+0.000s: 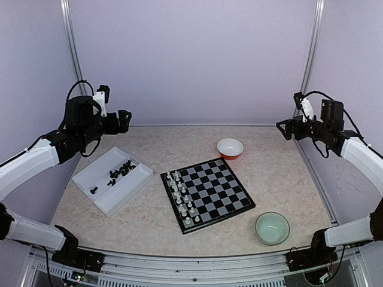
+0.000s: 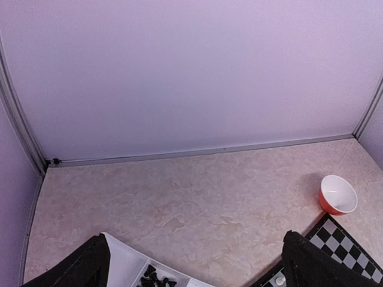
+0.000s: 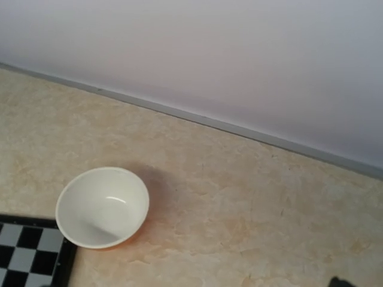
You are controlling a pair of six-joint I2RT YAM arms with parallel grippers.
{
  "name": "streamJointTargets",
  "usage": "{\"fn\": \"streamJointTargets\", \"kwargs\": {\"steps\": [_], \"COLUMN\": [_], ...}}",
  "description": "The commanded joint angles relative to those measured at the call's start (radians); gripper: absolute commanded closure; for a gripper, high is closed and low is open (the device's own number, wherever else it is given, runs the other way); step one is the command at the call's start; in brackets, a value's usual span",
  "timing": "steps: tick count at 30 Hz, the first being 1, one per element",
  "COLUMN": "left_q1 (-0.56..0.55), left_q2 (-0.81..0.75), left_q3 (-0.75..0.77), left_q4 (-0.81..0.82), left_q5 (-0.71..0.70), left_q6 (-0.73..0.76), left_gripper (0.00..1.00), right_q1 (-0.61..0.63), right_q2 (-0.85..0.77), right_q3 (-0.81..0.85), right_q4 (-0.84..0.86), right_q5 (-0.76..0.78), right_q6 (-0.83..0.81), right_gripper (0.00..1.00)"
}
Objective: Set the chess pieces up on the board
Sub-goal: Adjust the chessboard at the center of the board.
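Observation:
The checkered board (image 1: 206, 194) lies mid-table, turned at an angle. Two rows of white chess pieces (image 1: 181, 197) stand along its left side. Black chess pieces (image 1: 119, 171) lie loose in a white tray (image 1: 96, 174) left of the board; they also show at the bottom of the left wrist view as black pieces (image 2: 157, 276). My left gripper (image 1: 124, 121) hovers high over the table's back left, open and empty, its fingers (image 2: 90, 266) wide apart. My right gripper (image 1: 284, 128) hangs high at the back right, open and holding nothing. A board corner (image 3: 30, 251) shows in the right wrist view.
An orange bowl (image 1: 230, 148) with a white inside sits behind the board, seen as the orange bowl (image 2: 338, 194) and the bowl (image 3: 103, 206) in the wrist views. A pale green bowl (image 1: 272, 228) stands at the front right. Purple walls close off the back and both sides.

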Motion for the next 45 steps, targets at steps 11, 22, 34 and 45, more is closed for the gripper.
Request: {"fn": "streamJointTargets", "kwargs": {"steps": [11,22,34,45], "left_q1": [-0.220,-0.779,-0.810,-0.659], "left_q2": [-0.144,-0.012,0.052,-0.203], "left_q3": [-0.069,-0.152,-0.178,-0.267], "left_q4": [-0.192,-0.324,-0.237,-0.216], "left_q5": [0.197,-0.072,-0.326,-0.460], "left_q6": [-0.057,-0.054,-0.201,-0.383], "left_gripper": [0.16,0.14,0.14,0.13], "right_q1": [0.019,0.059,0.542,0.824], "right_q2": [0.046,0.031,0.090,0.342], "right_q3": [-0.055,-0.193,-0.218,-0.168], "right_q4": [-0.377,-0.408,-0.301,-0.110], "right_q5": [-0.082,-0.056,0.104,0.215], "right_q6": [-0.613,-0.789,-0.807,-0.758], "right_gripper": [0.05,0.12,0.16,0.05]}}
